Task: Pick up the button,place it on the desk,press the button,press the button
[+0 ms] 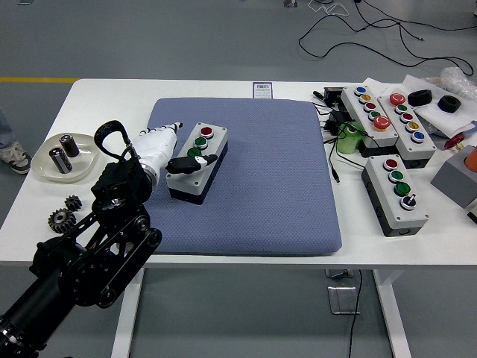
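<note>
My left hand (pixel 160 148) grips the button box (pixel 197 162), hiding its left side. More boxes (pixel 395 194) sit at three o'clock.

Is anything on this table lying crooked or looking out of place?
Nothing is spilled or broken. The button box sits askew on the blue mat, with the left hand on it. Cables lie tangled at the mat's right edge.

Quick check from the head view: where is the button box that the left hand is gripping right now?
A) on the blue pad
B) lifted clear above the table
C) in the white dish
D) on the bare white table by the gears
A: the button box sits on the blue pad, with the left hand wrapped around its near end.
</note>
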Robot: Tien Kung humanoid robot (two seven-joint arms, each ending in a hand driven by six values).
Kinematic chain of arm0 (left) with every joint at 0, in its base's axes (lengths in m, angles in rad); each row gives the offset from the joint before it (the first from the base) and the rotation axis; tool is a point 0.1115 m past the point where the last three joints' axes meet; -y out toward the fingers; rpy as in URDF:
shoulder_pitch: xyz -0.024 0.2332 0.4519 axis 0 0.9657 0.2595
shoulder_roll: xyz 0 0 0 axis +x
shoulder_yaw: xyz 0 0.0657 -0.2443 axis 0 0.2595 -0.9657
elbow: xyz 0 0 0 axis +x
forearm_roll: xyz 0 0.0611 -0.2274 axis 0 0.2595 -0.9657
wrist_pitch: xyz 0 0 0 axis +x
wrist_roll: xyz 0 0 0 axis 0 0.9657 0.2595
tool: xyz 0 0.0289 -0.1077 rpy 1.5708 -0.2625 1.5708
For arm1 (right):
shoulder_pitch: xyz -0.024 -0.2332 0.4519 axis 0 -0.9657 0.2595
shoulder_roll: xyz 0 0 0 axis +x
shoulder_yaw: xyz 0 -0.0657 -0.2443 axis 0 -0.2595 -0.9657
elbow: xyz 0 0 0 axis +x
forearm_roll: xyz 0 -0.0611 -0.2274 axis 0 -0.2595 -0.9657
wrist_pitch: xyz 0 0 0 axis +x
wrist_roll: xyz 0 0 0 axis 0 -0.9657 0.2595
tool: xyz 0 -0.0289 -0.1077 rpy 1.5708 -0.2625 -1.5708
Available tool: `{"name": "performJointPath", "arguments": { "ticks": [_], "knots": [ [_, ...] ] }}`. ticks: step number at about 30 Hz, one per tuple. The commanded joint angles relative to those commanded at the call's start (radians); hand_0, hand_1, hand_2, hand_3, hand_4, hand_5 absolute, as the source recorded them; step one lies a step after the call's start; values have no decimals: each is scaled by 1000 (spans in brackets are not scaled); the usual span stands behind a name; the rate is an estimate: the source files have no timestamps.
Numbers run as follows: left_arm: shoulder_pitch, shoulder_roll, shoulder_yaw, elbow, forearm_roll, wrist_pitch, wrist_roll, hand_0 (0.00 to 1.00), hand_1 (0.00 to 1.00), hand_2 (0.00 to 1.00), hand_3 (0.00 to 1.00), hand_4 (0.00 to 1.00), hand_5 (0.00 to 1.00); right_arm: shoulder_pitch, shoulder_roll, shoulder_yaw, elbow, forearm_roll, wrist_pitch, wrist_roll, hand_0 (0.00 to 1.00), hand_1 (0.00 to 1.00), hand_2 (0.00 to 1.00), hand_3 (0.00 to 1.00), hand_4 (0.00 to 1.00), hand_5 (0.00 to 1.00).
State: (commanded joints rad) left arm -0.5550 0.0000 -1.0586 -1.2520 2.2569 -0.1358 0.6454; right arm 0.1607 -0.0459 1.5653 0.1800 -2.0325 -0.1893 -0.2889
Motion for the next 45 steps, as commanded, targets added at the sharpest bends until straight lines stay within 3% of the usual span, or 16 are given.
{"name": "performJointPath", "arguments": {
  "ticks": [3,8,18,25,35,45],
  "knots": [
    [-8,0,10,22,1,12,0,986,998,998,998,998,903,-2,-1,-2,0,1,0,0,673,650,682,628,308,171],
    [-34,0,45,85,-23,84,0,963,998,998,998,998,902,-4,-2,-5,0,5,-1,0,673,650,682,628,308,171],
    [-65,0,56,187,-56,133,0,936,998,998,998,998,884,-5,-3,-12,0,13,0,2,672,650,681,628,308,170],
    [-90,0,59,239,-59,131,0,923,998,998,998,998,853,-6,-5,-10,0,8,0,3,672,650,677,628,308,171],
    [-90,0,93,195,-112,112,0,890,998,998,998,998,872,-7,-7,-3,0,1,1,4,672,650,677,628,308,171],
    [-101,0,145,245,-117,115,0,889,998,998,998,998,859,-9,-8,7,0,-12,1,4,672,650,677,628,308,171]
  ]
}}
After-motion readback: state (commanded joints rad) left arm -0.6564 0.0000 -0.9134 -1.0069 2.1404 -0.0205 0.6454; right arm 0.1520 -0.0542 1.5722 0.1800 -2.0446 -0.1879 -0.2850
